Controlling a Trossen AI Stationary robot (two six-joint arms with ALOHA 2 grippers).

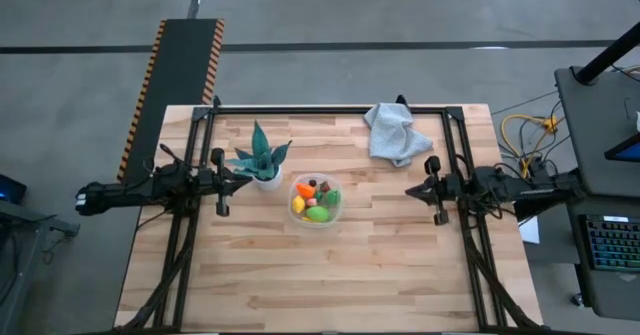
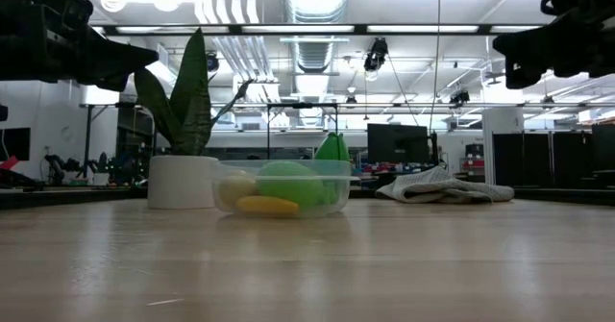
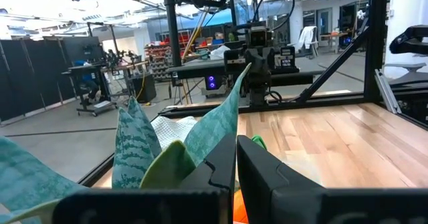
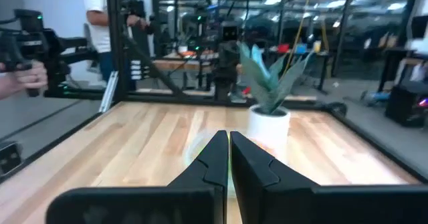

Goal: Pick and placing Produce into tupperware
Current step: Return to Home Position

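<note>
From the left wrist, the left gripper [image 3: 235,160] and plant leaves [image 3: 137,144] hide the tupperware [image 2: 279,163]; only slivers of produce [image 3: 258,142] show.

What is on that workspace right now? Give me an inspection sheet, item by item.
Surface: pale wooden plank table, no spills seen.
Job's things: small clear plastic tub holds the toy produce pieces; none seen outside it.
Clutter: spiky teal potted plant beside the tub; crumpled pale grey cloth near the far edge.
Grippers: left gripper and right gripper both shut, empty, raised at opposite table sides.
Cables: yellow cables on the floor, off the right side.
Surroundings: hazard-striped black ramp; a person standing beyond the table.
</note>
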